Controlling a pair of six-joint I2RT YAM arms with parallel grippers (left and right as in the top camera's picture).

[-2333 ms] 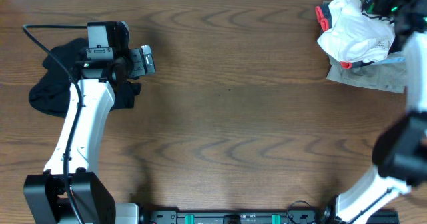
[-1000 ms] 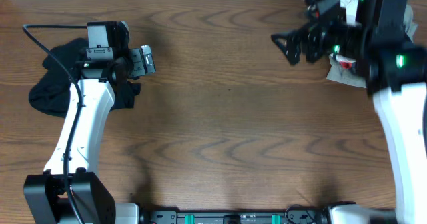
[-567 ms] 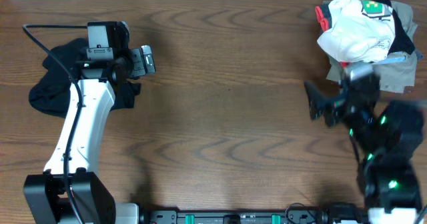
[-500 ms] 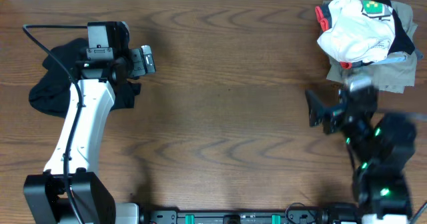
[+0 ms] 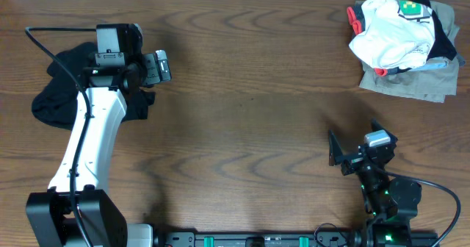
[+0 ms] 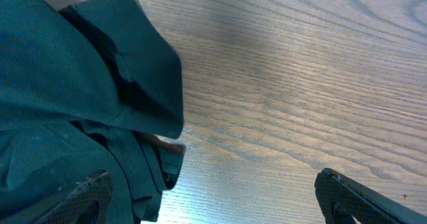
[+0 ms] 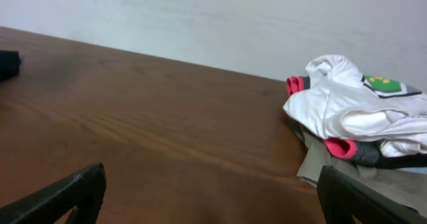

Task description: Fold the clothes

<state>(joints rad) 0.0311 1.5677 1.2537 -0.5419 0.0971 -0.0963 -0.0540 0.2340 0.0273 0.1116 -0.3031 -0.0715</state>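
Note:
A crumpled black garment (image 5: 51,92) lies at the table's left, and part of the left arm covers it. My left gripper (image 5: 158,65) stands open at its right edge; in the left wrist view the garment (image 6: 73,91) fills the left side, and one fingertip (image 6: 83,192) hovers over its folds while the other is over bare wood. The white T-shirt (image 5: 389,34) with a green print sits bunched on a pile at the back right. My right gripper (image 5: 355,142) is open near the front right, far from the T-shirt (image 7: 353,111), with nothing between its fingers.
Under the T-shirt lie a khaki garment (image 5: 411,85) and a grey one with red trim (image 5: 355,19). A black cable (image 5: 44,45) loops over the left arm. Brown wood table (image 5: 250,115) spans the middle.
The right arm has swung away from the pile at the back right and come down to the front right, uncovering the pile. The left arm has not moved.

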